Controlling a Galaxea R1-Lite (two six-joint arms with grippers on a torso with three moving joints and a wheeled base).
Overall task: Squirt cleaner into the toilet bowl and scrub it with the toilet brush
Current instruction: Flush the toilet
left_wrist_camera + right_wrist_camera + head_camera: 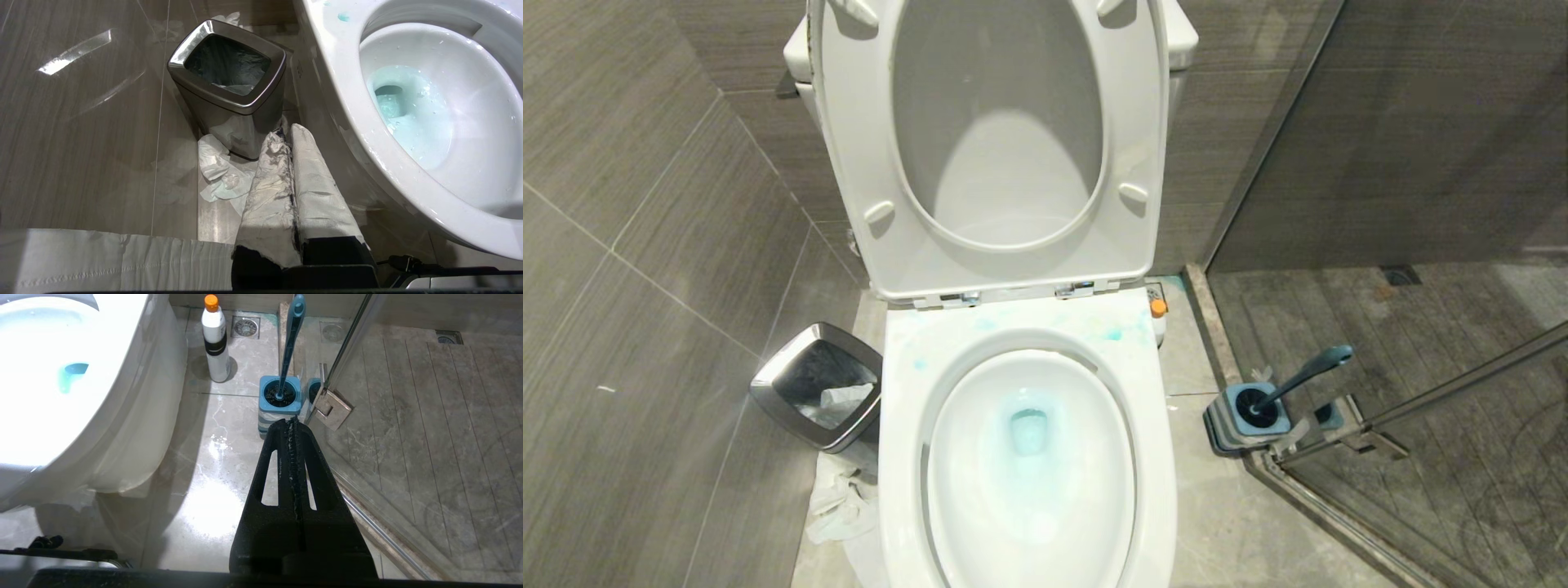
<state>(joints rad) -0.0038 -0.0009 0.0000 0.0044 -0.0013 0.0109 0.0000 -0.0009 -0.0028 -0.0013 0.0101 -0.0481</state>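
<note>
Your stock at this moment, item by item.

Toilet bowl: white, seat and lid raised against the tank. You will find cleaner pooled pale blue at the bottom of the basin, with blue smears on the flat rim near the hinges.

Toilet brush: standing head-down in its square blue holder on the floor to the bowl's right, beside the glass shower door's hinge; the handle leans away from the toilet.

Bottle: white, orange cap, upright on the floor between the toilet and the brush holder.

Bin: square steel, on the floor to the bowl's left, crumpled white paper lying at its foot.

Left gripper: your paper-wrapped fingers pressed together, holding nothing, low beside the bin and bowl.

Right gripper: black fingers pressed together, empty, pointing at the brush holder, apart from it.
</note>
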